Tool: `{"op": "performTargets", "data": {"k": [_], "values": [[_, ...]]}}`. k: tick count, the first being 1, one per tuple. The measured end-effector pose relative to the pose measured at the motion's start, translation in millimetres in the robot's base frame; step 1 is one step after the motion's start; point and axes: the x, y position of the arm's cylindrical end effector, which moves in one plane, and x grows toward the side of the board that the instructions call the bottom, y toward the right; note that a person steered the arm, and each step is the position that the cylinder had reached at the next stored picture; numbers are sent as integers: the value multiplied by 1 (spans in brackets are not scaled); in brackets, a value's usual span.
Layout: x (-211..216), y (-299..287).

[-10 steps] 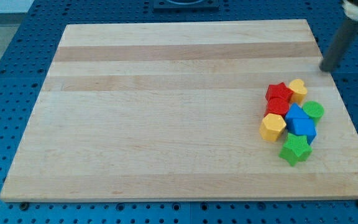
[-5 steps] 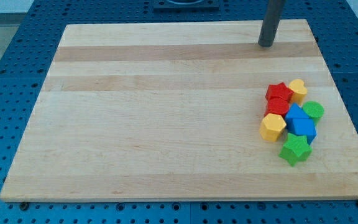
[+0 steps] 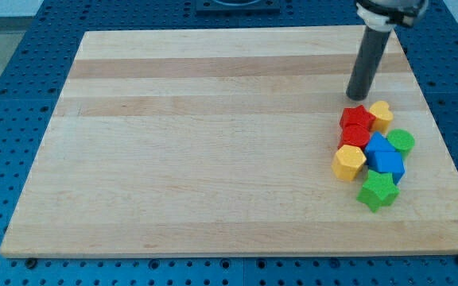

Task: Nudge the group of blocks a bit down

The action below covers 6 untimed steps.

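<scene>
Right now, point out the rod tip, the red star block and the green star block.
my tip (image 3: 356,97): camera view, rod's very bottom end.
red star-shaped block (image 3: 357,117): camera view, top face.
green star-shaped block (image 3: 378,191): camera view, top face.

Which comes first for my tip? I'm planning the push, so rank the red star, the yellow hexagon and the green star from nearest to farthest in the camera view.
From my tip:
1. red star, just below the tip, at the group's top.
2. yellow hexagon, on the group's left edge, lower down.
3. green star, at the group's bottom.
</scene>
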Motion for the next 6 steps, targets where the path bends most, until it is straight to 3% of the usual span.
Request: {"op": "performTargets", "data": {"k": [4, 6], "values": [[30, 5], [66, 4]]}}
